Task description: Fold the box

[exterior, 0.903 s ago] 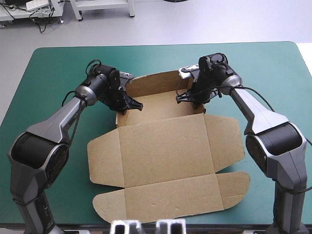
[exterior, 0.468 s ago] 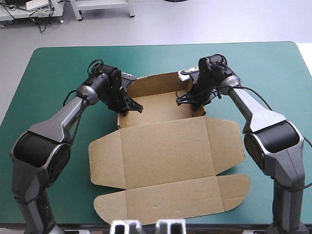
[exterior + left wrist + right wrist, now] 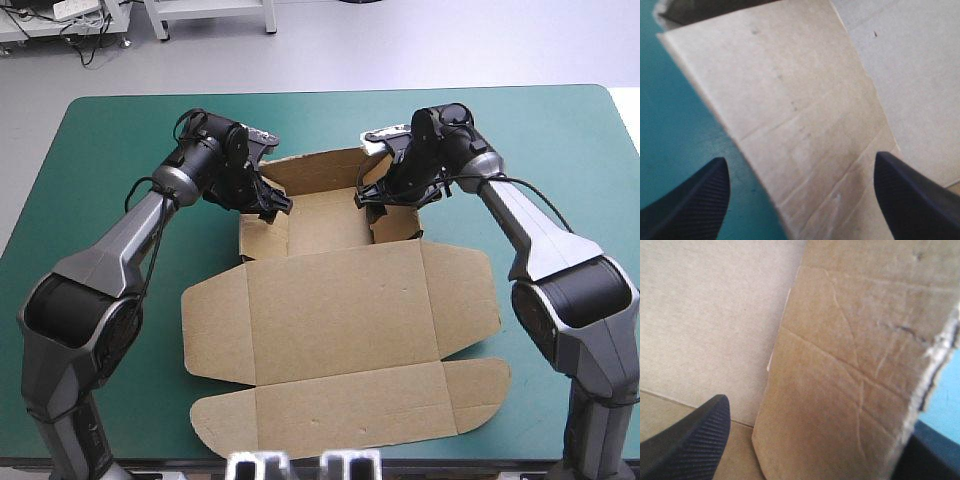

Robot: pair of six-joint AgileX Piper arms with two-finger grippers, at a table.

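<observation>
One brown box (image 3: 340, 290), half raised, at the middle of the teal-green table (image 3: 560, 150).
Its far wall (image 3: 318, 170) stands upright; the lid (image 3: 345, 340) lies flat toward the robot. Left tool (image 3: 272, 203) and right tool (image 3: 370, 196) each straddle a raised side flap (image 3: 262, 236), fingers (image 3: 695, 200) wide apart, gripping nothing, having just let go of the flaps and risen; whether they touch board is unclear.

Brown box (image 3: 340, 320) mid-table, far walls raised (creased, ragged-edged), near panels and lid lying flat
</observation>
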